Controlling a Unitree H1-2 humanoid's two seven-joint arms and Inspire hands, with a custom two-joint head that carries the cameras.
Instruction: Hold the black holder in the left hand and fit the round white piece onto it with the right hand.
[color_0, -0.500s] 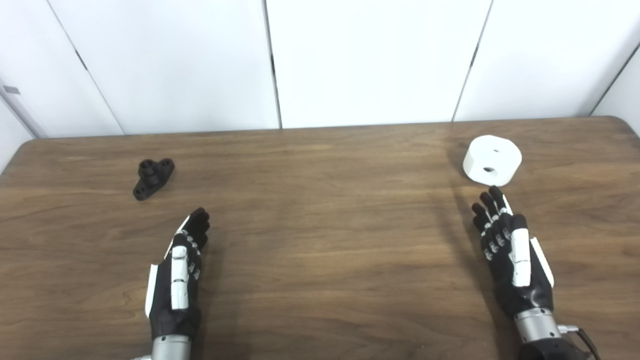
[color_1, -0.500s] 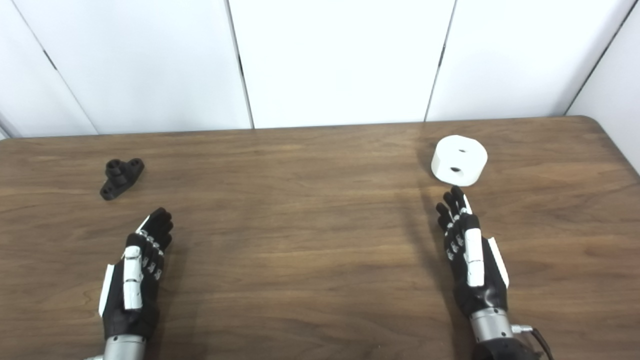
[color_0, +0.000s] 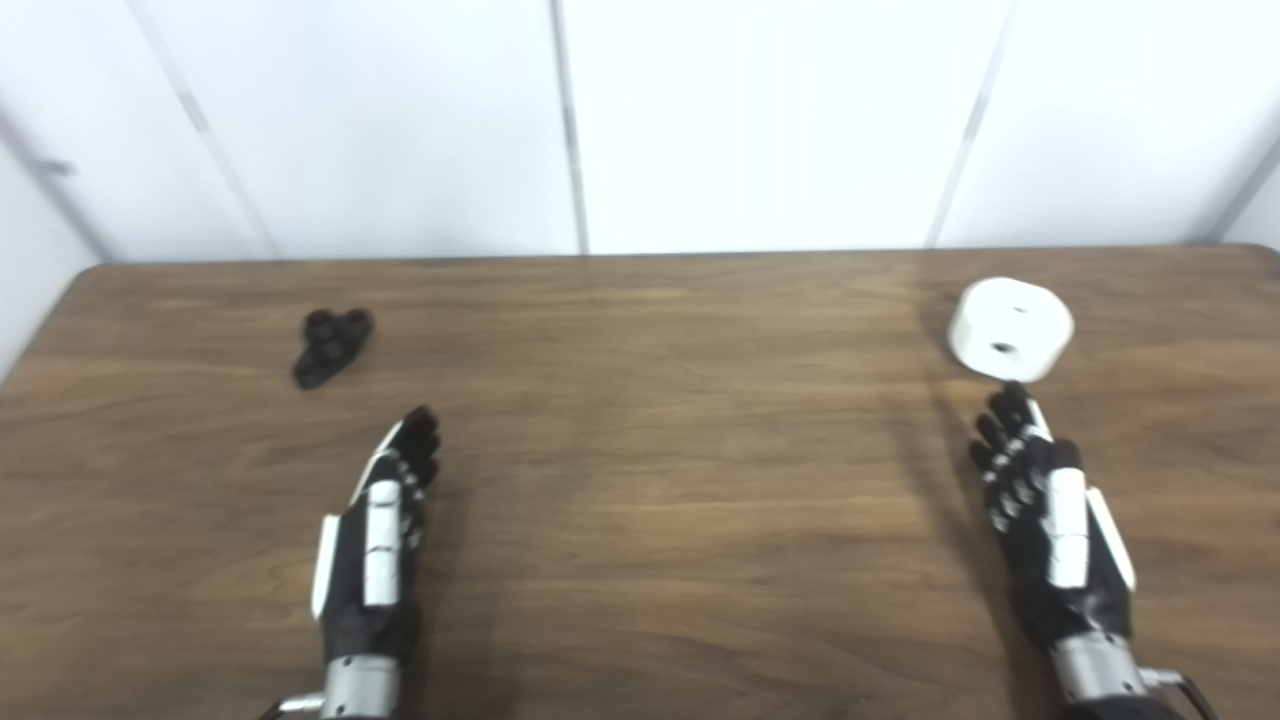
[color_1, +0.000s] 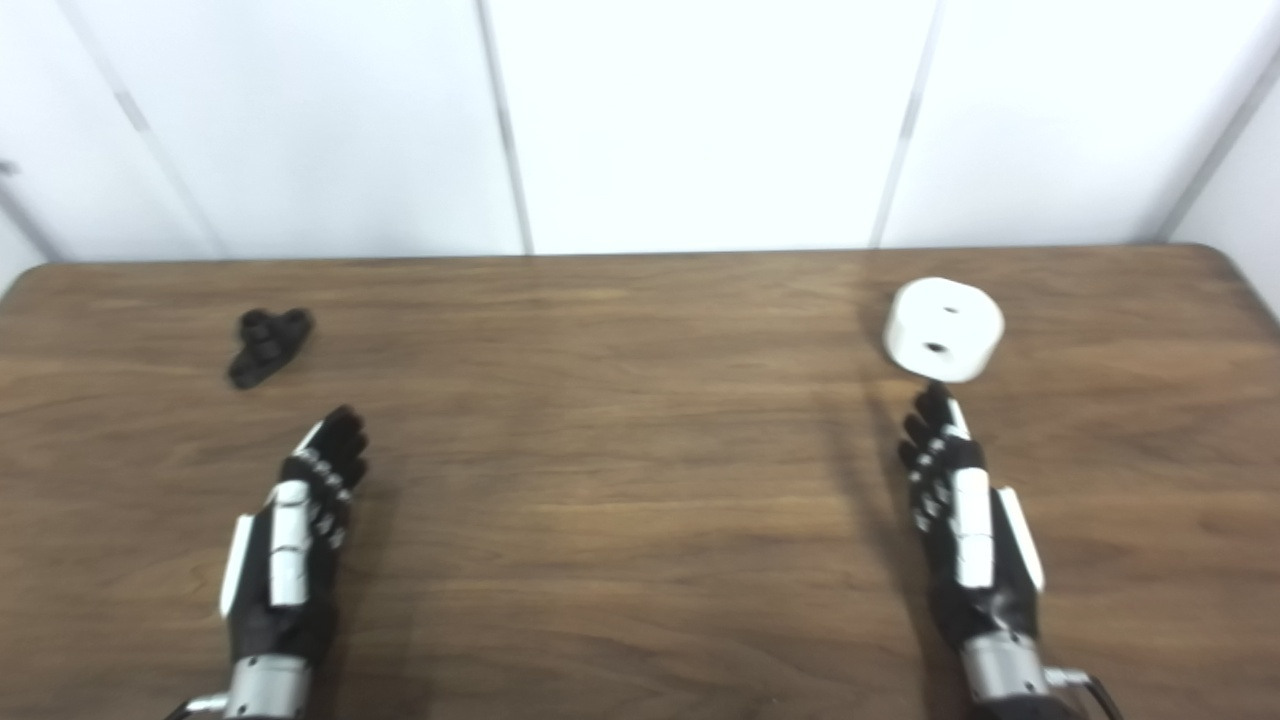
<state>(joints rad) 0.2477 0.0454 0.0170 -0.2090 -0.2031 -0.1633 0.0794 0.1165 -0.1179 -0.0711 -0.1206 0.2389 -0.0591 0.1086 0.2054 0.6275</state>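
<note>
The small black holder (color_0: 331, 346) lies on the wooden table (color_0: 660, 450) at the far left. My left hand (color_0: 378, 540) is open, edge-on over the table, a short way in front and to the right of the holder, holding nothing. The round white piece (color_0: 1010, 328), with a hole in its top and one in its side, sits at the far right. My right hand (color_0: 1045, 515) is open just in front of it, fingertips close to its near edge; I cannot tell whether they touch it.
White wall panels (color_0: 760, 120) stand behind the table's far edge. The table's left edge (color_0: 40, 330) shows in the left eye view and its rounded right corner (color_1: 1235, 265) in the right eye view.
The whole picture has shifted right and tilted slightly clockwise and is blurred, so the camera has moved. Neither hand nor either object has visibly moved on the table.
</note>
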